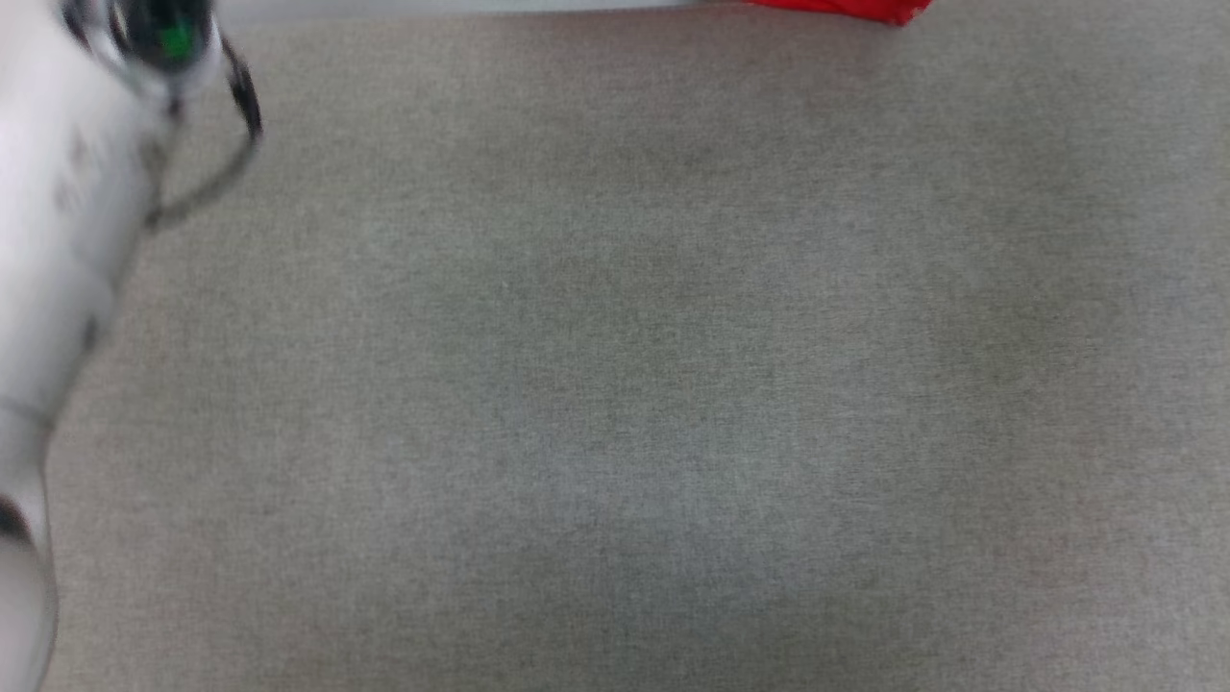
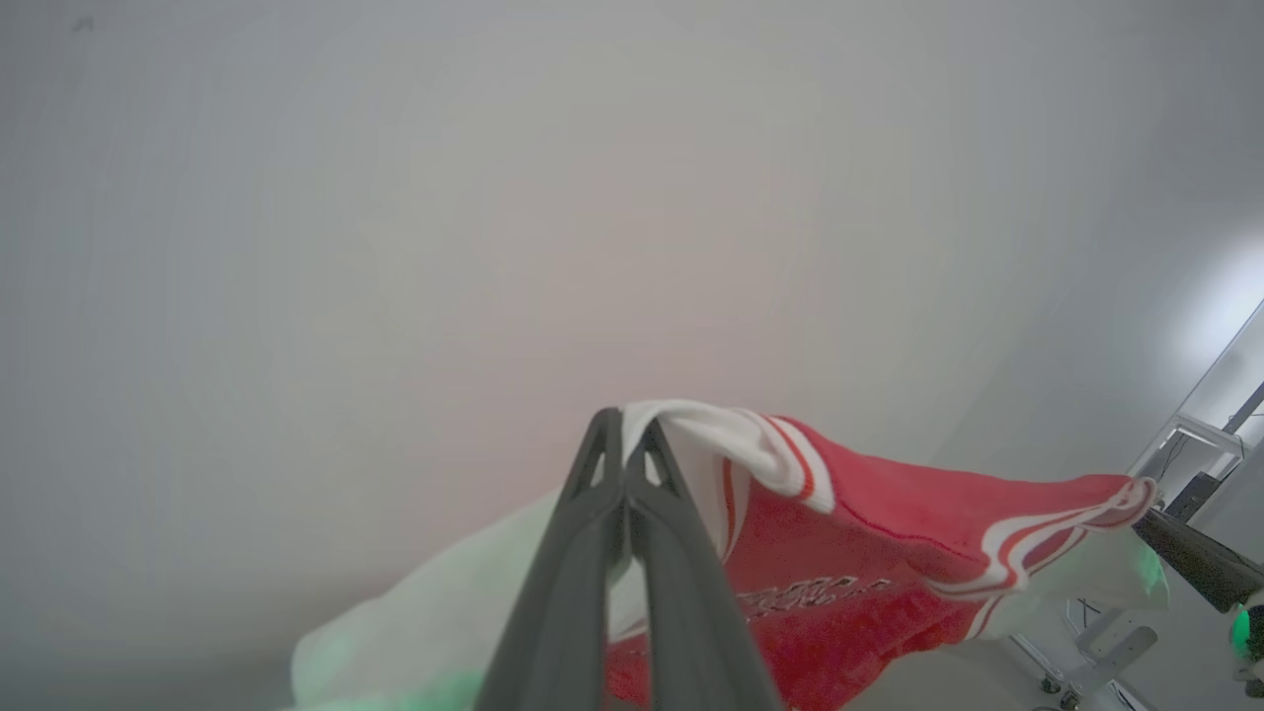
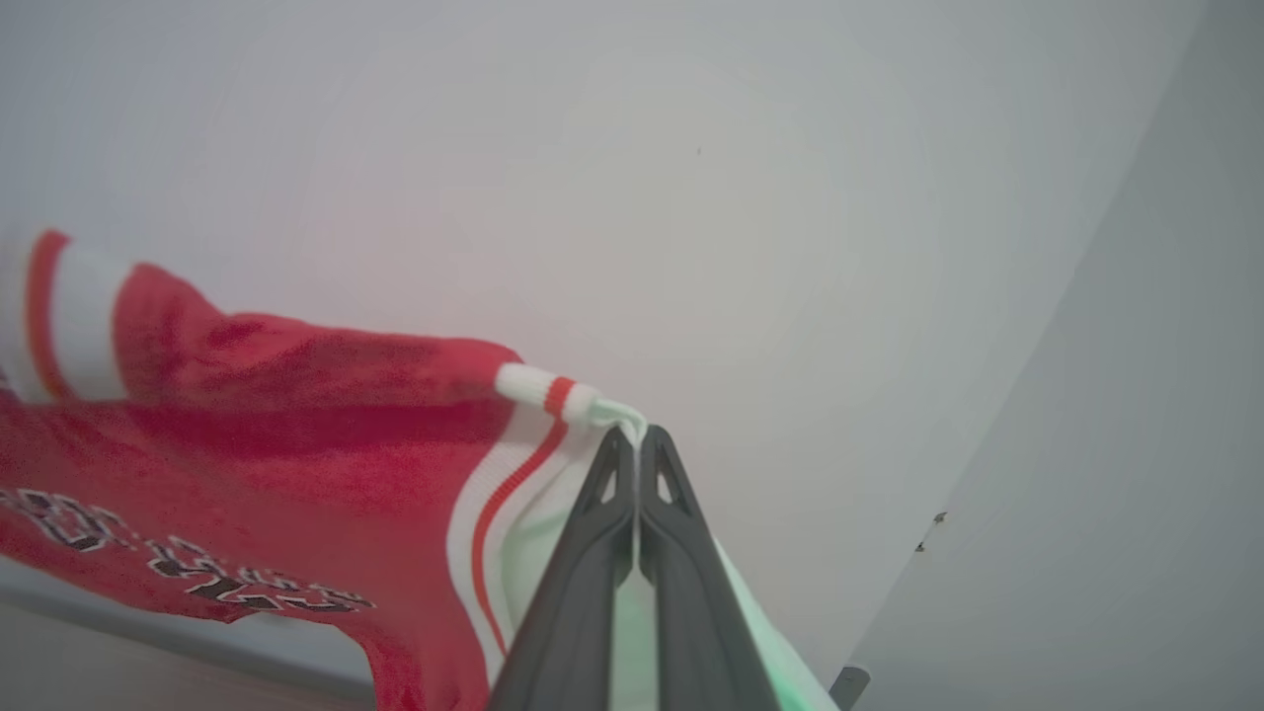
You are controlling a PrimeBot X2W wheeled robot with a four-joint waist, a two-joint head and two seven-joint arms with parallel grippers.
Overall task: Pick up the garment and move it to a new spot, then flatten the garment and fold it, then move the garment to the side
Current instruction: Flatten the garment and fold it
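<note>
1. Head view: a sliver of the red, white-sleeved jersey T-shirt (image 1: 855,8) at the grey fabric counter's (image 1: 615,384) far edge.
2. Wrist views: left pincer (image 2: 624,420) and right pincer (image 3: 637,434) clench its striped trim; its width spans between them.

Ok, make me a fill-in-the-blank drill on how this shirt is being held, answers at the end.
1. The left gripper is ____ on the garment.
2. The right gripper has its fingers closed on an edge of the ____.
3. The garment's body is ____, with black lettering.
4. In the head view, the surface is plain ____ in colour.
Missing words: shut; garment; red; grey.
</note>
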